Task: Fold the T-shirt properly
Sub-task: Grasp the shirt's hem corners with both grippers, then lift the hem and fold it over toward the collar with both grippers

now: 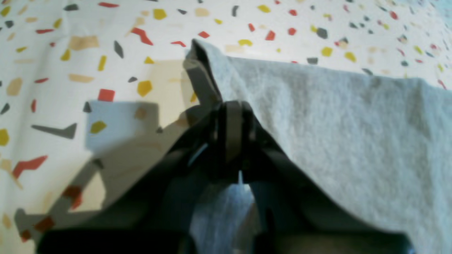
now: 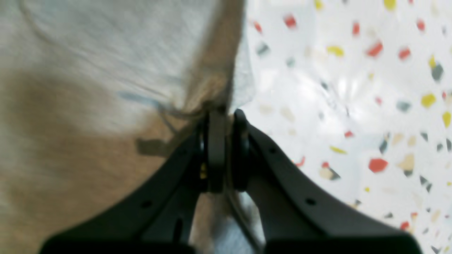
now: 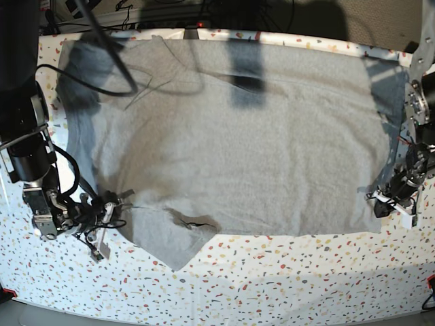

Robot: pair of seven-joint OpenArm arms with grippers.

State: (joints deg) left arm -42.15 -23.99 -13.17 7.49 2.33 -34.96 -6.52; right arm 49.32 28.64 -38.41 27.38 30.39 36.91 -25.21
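Note:
The heather-grey T-shirt (image 3: 231,149) lies spread flat, plain side up, over most of the table. A sleeve flap points toward the front edge. In the base view my right gripper (image 3: 119,202) is at the shirt's lower left edge and my left gripper (image 3: 376,202) at its lower right corner. The left wrist view shows the left gripper (image 1: 233,109) shut on a raised corner of the T-shirt (image 1: 335,123). Seen from the right wrist, the right gripper (image 2: 222,114) is shut, with a bunched fold of the T-shirt (image 2: 106,63) pinched between its fingers.
The table (image 3: 272,272) carries a white cloth flecked with red, yellow and grey. A black cable (image 3: 115,68) crosses the shirt's back left part. A small dark fold (image 3: 197,223) lies on the shirt near the sleeve. Dark equipment stands behind the back edge.

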